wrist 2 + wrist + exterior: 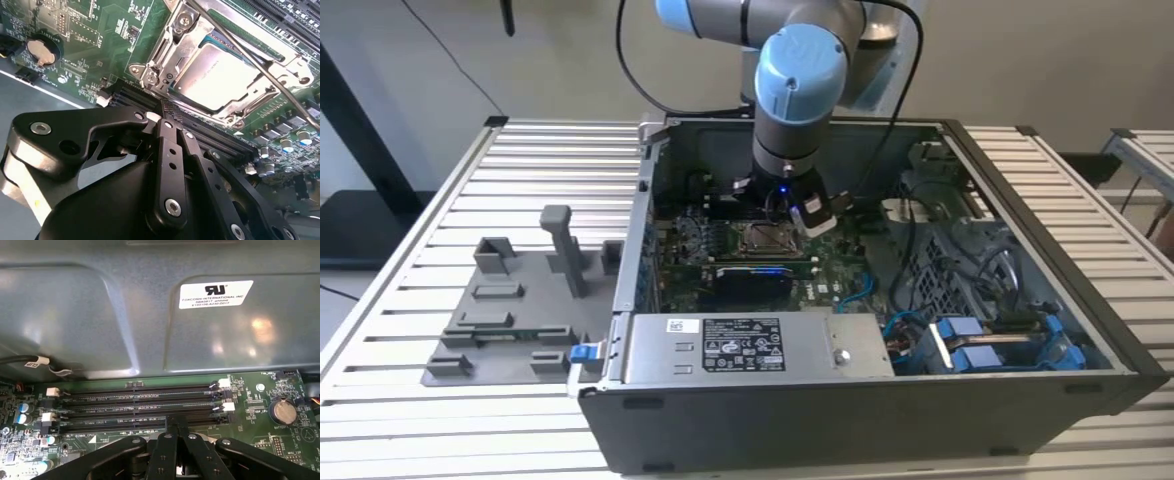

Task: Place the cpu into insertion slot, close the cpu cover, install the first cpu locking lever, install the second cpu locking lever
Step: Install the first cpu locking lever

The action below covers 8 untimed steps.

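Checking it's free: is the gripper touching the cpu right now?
Apart. In the second wrist view the gripper sits over the memory slots, with the rim of the cpu cover between it and the cpu.

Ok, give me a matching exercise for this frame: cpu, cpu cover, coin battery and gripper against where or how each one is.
Things:
1. cpu
2. cpu cover
3. coin battery
4. gripper

States:
A. round, silver, on the green board
B. metal top showing through the square window
C. shut, empty, by the memory slots
D. down flat, framing the chip

Pairs: 1-B, 2-D, 3-A, 4-C
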Available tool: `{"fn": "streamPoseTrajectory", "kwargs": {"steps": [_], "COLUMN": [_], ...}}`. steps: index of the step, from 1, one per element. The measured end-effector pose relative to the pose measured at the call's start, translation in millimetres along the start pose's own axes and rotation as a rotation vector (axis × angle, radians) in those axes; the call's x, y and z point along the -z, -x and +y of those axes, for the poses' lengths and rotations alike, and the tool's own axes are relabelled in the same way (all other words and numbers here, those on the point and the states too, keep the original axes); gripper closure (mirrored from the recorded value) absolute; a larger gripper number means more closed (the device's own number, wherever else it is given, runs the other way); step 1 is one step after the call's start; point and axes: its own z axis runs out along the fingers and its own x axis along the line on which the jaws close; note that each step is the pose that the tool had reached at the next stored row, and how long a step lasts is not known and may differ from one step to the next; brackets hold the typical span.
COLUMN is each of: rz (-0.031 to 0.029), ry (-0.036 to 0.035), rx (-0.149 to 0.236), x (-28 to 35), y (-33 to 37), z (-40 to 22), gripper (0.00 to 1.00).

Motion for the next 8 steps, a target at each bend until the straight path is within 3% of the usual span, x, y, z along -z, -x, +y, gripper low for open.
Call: {"fn": "streamPoseTrajectory", "kwargs": {"steps": [8], "rz": [0.0004], "ry": [0.0038], "rx": [0.000], "x": [-0.1], "y": [0.2], "z": [-0.9], "gripper": [0.89]}}
